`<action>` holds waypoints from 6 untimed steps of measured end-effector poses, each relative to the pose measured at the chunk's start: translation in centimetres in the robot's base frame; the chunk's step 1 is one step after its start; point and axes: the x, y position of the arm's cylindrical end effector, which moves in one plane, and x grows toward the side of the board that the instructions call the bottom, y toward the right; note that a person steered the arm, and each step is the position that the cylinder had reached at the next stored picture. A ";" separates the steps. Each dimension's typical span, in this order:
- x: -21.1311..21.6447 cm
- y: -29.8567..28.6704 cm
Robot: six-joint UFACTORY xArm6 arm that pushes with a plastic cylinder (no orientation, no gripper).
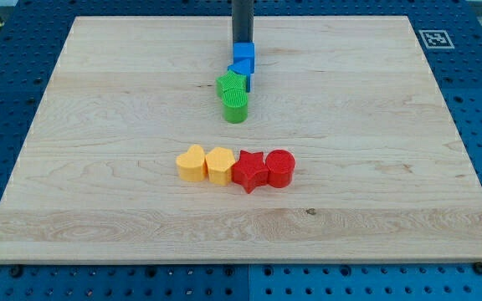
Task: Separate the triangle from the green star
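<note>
A blue block (243, 57), cube-like, stands at the view's top centre. Just below it a second blue piece (241, 75), apparently the triangle, shows only partly. It touches the green star (230, 84) on its lower left. A green cylinder (235, 108) touches the star from below. Together they form a tight, slightly slanted column. My tip (242, 42) is right above the upper blue block, at or against its top edge, on the far side from the star.
A row of touching blocks lies below the centre: a yellow heart (191, 162), a yellow hexagon (219, 164), a red star (248, 170) and a red cylinder (280, 167). The wooden board (99, 192) lies on a blue perforated table.
</note>
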 end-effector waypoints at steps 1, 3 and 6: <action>-1.9 -2.8; 0.1 -9.8; 6.3 -3.8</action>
